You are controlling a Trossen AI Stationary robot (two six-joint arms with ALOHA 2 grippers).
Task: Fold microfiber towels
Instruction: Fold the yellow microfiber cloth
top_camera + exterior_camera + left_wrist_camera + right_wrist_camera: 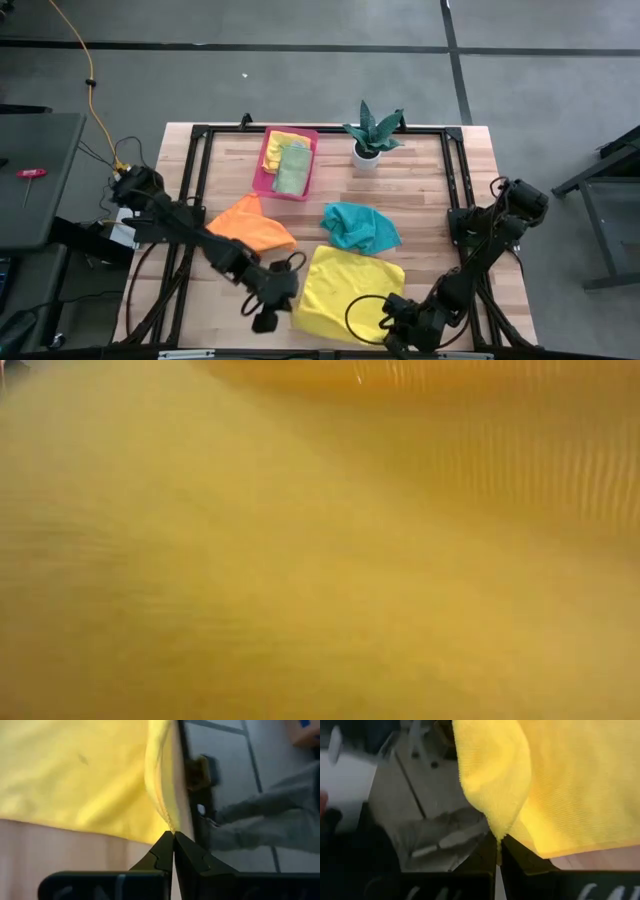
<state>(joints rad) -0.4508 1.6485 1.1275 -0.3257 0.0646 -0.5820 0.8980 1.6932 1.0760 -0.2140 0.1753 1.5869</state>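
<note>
At the near edge of the table (470, 180), the left gripper (268, 318) pinches the near-left corner of the spread yellow towel (350, 290), its fingers closed on the hem. The right gripper (392, 322) is clamped on the near-right corner the same way. The low view is filled with yellow cloth. Bare wood lies to the right of this towel. Farther in, the orange towel (255, 226) sits left of centre and the teal towel (360, 228) just beyond the yellow one's far edge. At the far side, the pink tray (268, 170) holds a light green towel (292, 170) and another yellow towel (283, 143), beside a potted plant (372, 132).
</note>
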